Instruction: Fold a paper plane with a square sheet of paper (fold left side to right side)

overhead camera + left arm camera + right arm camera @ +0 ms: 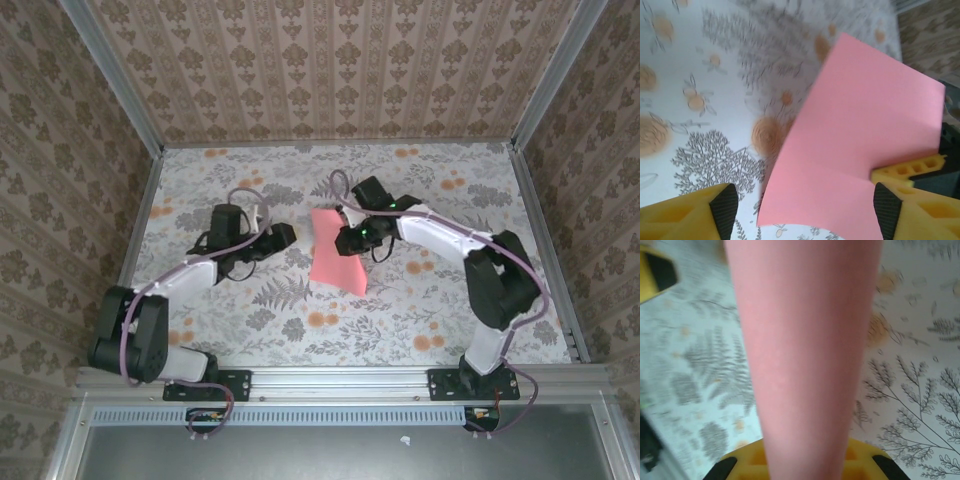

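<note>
Item: square sheet of paper (337,252), edge clamped in right gripper (348,240) jaws, was raised, presumably for folding; left gripper (284,235) jaws stood apart just beside.

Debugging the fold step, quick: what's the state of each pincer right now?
Left pincer: open, gripping nothing.
Right pincer: closed on the edge of the thin pink-red square sheet of paper.

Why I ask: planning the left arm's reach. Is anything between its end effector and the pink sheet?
Nothing visible: just bare tabletop between the open left end effector and the square sheet of paper.
</note>
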Motion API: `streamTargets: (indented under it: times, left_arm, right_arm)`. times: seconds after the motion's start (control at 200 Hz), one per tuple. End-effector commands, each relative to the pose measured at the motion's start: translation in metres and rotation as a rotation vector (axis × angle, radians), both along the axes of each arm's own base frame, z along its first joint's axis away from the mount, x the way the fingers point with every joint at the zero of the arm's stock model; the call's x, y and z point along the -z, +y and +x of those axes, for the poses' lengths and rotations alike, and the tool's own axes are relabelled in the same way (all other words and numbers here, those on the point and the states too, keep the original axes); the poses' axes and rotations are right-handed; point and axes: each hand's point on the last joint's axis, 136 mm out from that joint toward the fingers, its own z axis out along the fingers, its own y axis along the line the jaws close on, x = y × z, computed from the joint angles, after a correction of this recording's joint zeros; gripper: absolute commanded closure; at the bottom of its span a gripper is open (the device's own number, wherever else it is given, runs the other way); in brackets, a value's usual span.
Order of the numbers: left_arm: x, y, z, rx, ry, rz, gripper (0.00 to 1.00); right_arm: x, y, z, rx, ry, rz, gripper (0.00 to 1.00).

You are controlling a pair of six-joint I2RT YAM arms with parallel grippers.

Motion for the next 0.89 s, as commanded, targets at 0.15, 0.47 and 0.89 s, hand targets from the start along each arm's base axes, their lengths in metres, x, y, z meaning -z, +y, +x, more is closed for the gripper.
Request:
streamTargets:
  times: [0.15, 0.47, 0.89]
  left_arm:
    - [-0.104, -0.015, -0.018, 0.239, -0.486, -0.138, 0.05]
    - [-0.162, -0.043, -0.044, 0.448, -0.662, -0.22, 0.05]
    - [-0.123, -0.051, -0.034, 0.39, -0.527, -0.142, 0.89]
  right_arm:
    - [-0.119, 0.017, -0.033, -0.249, -0.163, 0.348, 0.89]
    - [-0.183, 0.026, -0.055, -0.353, -0.206, 0.512, 0.88]
    - [-0.124, -0.021, -0.008, -0.064, -0.211, 0.197, 0.56]
